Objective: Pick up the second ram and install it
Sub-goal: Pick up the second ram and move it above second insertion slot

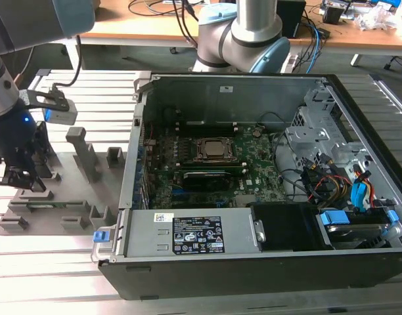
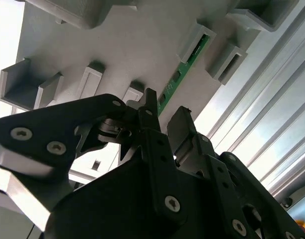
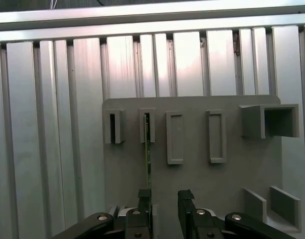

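Claw is pointed straight down over the grey holder tray, and its two black fingers are parted with a modest gap and nothing in between, so it's open and not gripping anything. The second ram is standing on its edge in the tray, one end tucked into one of the little slotted posts. In the first wrist view it looks like a thin green line that runs right up to one finger rather than into the gap. The second wrist view has the same thing from below: claw hanging just above the tray, and the green stick heading toward the tip of the one finger. I can't tell if it's actually touching. In the exterior view the arm comes in from the upper corner on that view's left, with the wrist bent down so the claw is low on the tray, which sits on the slatted aluminium table. Further off, to that view's right, is the open PC case, with the CPU socket on the motherboard and a long stick lying in a slot just beside it.
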Robot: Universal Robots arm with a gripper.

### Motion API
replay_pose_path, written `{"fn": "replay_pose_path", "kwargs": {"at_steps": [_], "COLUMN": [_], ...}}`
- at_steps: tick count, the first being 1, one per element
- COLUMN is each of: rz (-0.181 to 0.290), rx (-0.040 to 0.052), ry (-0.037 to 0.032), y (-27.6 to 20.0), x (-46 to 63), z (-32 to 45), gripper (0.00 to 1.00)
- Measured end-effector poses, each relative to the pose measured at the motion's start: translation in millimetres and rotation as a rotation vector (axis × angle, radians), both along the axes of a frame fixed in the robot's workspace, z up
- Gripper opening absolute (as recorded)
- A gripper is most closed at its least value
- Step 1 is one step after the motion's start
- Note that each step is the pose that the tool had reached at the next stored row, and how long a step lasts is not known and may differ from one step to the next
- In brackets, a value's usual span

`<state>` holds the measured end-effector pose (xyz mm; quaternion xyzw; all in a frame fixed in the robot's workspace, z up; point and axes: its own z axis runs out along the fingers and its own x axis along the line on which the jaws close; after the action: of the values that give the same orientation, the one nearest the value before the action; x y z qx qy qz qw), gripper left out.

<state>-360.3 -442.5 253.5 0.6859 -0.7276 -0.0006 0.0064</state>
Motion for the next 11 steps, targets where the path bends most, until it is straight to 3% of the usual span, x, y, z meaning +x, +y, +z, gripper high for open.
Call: {"fn": "replay_pose_path", "kwargs": {"at_steps": [11], "rz": [0.002], "rx": [0.0], "ry": [0.0001], "y": [-0.1], "x": [0.0], "z": [-10.9], "gripper": [0.36]}}
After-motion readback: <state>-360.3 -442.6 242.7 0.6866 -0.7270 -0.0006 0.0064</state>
